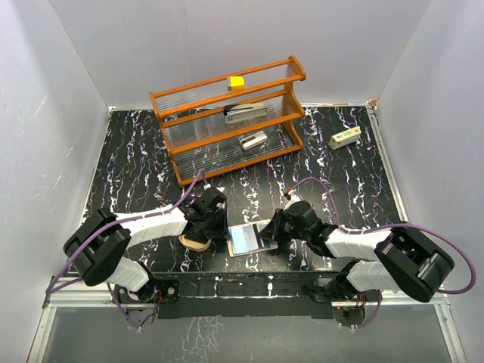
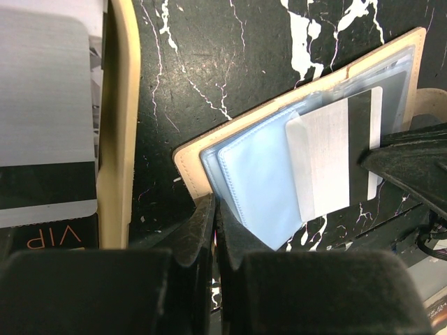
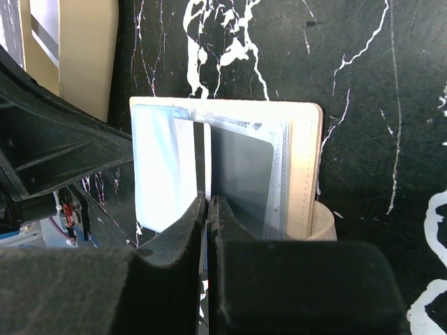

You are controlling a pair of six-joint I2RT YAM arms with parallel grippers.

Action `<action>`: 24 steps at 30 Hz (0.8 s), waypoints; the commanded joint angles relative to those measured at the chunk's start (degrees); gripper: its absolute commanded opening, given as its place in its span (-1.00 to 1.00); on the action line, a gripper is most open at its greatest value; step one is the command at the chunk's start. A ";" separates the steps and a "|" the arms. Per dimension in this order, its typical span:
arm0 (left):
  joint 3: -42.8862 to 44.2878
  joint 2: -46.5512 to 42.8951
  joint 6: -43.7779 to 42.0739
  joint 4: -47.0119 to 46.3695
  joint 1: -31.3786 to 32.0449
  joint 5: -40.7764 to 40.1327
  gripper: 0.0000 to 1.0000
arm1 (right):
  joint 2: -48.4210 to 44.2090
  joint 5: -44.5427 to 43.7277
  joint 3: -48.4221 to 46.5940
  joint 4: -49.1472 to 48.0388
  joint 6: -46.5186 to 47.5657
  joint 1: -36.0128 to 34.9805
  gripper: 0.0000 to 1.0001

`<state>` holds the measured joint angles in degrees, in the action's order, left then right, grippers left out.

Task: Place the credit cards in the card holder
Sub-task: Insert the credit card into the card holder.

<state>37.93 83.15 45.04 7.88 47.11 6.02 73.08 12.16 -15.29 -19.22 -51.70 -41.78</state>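
Currently the left gripper [image 2: 214, 209] sits low centre of the left wrist view, jaws nearly together and pinched on the near edge of an open tan wallet [image 2: 187, 164] lying on the black marbled table [image 1: 340, 174]. The right gripper [image 3: 209, 202] is clamped narrow on a striped card [image 2: 357, 132], white with a dark band, at right of centre in the left wrist view. The card's white part lies under one of the wallet's clear sleeves. The card holder [image 2: 120, 105] is at the left of that view, just beside the wallet but apart from it, with a grey VIP card [image 2: 45, 91] inside it. An orange rack [image 1: 212, 140] stands at the upper centre of the top view, well apart from both arms.
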 commanded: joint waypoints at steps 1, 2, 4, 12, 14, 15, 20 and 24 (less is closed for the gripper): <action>0.53 2.07 0.52 -1.46 1.34 -1.10 -1.00 | 0.07 -0.39 0.53 -0.76 -0.90 -0.60 -0.94; 0.57 2.17 0.42 -1.46 1.25 -1.21 -1.00 | 0.27 -0.43 0.11 -0.28 -0.71 -0.81 -0.87; 0.61 2.35 0.28 -1.23 1.29 -1.56 -1.00 | 0.79 -0.81 -1.06 0.58 -0.42 -1.22 -0.76; 1.92 2.50 -0.47 -0.32 1.31 -1.79 -1.00 | 1.35 -2.09 -3.32 3.99 0.80 -2.59 -0.75; 1.87 2.40 -0.32 -0.60 1.28 -1.72 -1.00 | 1.51 -2.31 -3.83 4.46 1.02 -2.86 -0.78; 1.83 2.39 -0.26 -0.73 1.29 -1.59 -1.00 | 1.58 -2.44 -3.87 4.42 0.94 -3.13 -0.79; 1.91 3.24 0.00 -1.74 1.35 -0.68 -1.00 | 2.72 -3.02 -6.07 4.04 0.60 -5.01 -0.79; 1.87 3.43 0.15 -1.92 1.40 -0.57 -1.00 | 4.27 -3.32 -8.02 5.14 1.63 -5.91 -0.68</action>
<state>39.35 84.82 45.10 7.27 47.77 5.52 76.18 10.09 -20.14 -15.64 -51.88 -46.50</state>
